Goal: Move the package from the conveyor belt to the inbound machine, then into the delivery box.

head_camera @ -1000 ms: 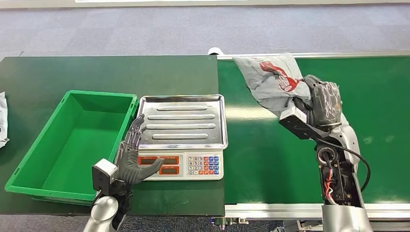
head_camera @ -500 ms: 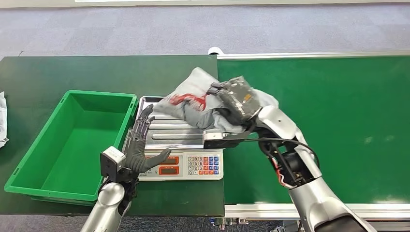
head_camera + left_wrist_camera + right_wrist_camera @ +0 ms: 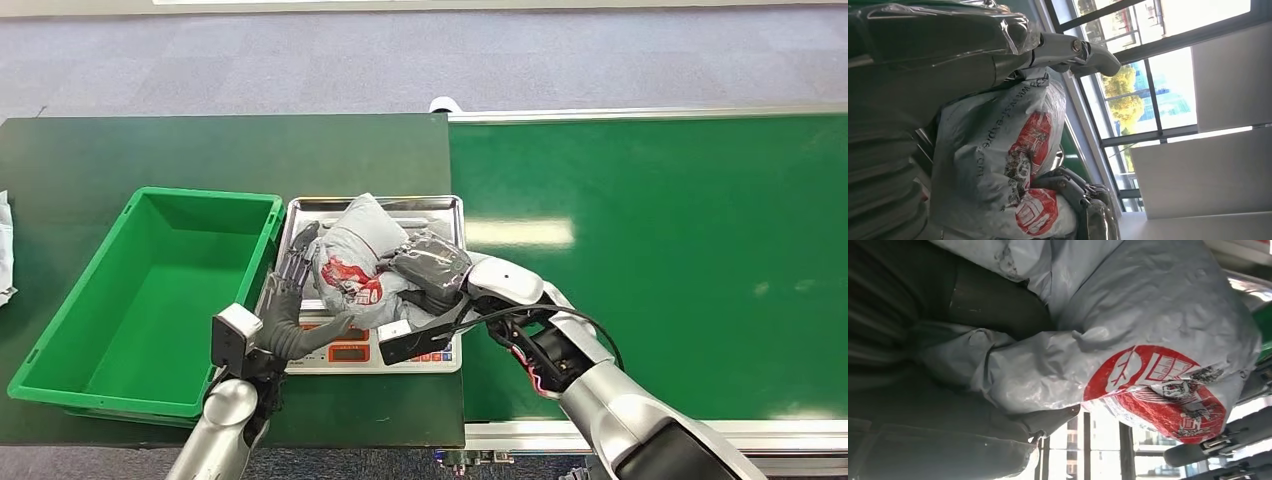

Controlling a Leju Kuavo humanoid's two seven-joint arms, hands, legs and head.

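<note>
Head view: saw a grey bag with red print lying on the steel tray of the scale, on the dark table just left of the belt. Found the right hand closed on the bag's right side, arm reaching across from the belt side, wrist over the scale's keypad. Found the left hand at the scale's left edge, fingers spread and pointing up beside the bag, close to or touching its left side; could not tell which; nothing gripped. Noted a green bin just left of the scale, and a scrap of white at the table's left edge. Left wrist view: saw the bag, grey with red printing and a line of text, close before the camera, with the dark fingers of the other hand wrapped over one end of it; windows and trees behind. Right wrist view: saw the bag crumpled against the right hand, film bunched in its grasp, red print toward the far end, dark grey fingers of the left hand just past it.
</note>
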